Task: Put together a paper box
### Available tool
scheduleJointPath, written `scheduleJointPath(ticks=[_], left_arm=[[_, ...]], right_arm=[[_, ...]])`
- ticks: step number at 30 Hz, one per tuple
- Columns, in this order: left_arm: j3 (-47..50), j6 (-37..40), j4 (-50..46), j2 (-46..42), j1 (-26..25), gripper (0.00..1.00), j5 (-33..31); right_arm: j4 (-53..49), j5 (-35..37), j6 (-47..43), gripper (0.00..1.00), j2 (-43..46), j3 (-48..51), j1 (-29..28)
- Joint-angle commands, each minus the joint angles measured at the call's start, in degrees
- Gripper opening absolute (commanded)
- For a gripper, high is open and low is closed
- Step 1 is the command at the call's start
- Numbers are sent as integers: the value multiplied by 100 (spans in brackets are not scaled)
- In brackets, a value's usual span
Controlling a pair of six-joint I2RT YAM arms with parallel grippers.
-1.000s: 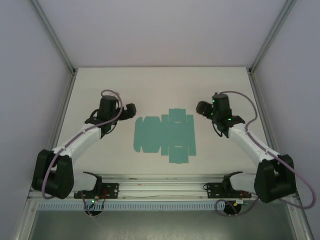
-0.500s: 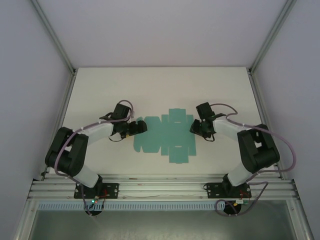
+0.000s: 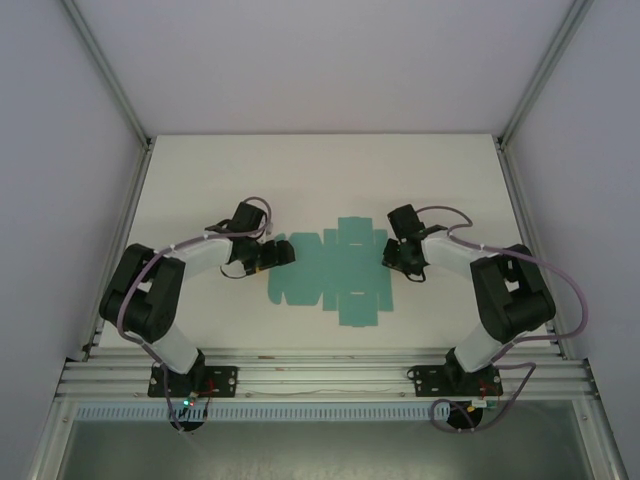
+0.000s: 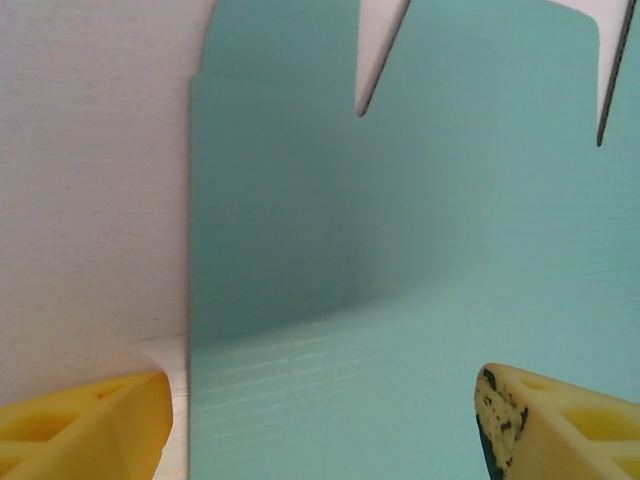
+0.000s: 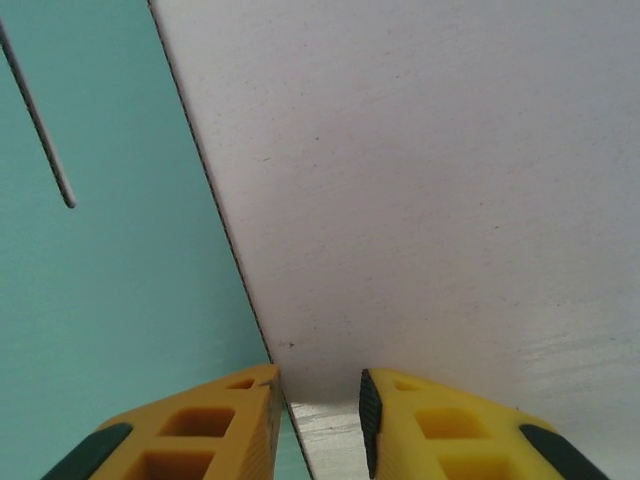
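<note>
Left gripper [image 4: 322,390], yellow fingers spread wide and holding nothing, hangs low astride the left edge of a flat, teal-green, die-cut card sheet. This sheet is the paper box [image 3: 330,272], lying unfolded at the middle of the white table [image 3: 300,170]. Right gripper [image 5: 318,380], fingers drawn to a narrow empty gap, sits astride the sheet's right edge. The card looks light, thin and bendy, and likely to slide on the smooth surface. An outer flap edge seems the best place to pinch.
</note>
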State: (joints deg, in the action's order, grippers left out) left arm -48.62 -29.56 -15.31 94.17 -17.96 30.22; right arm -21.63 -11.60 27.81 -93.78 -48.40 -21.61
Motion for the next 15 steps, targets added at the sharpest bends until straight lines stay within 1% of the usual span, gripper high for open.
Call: scheduleJointPath(ticks=[1, 5, 10, 14, 15], left_arm=[[19, -19, 856, 393, -254, 78, 1427], [46, -32, 1250, 244, -253, 76, 1879], [169, -174, 1636, -104, -255, 74, 2036], [467, -760, 2527, -564, -253, 74, 2336], [506, -858, 2654, -669, -260, 72, 2363]], right_arm=[[526, -352, 97, 27, -673, 226, -156], [671, -499, 93, 25, -782, 259, -161], [783, -499, 119, 24, -791, 375, -168], [853, -434, 143, 24, -791, 491, -161], [877, -419, 154, 24, -791, 506, -162]])
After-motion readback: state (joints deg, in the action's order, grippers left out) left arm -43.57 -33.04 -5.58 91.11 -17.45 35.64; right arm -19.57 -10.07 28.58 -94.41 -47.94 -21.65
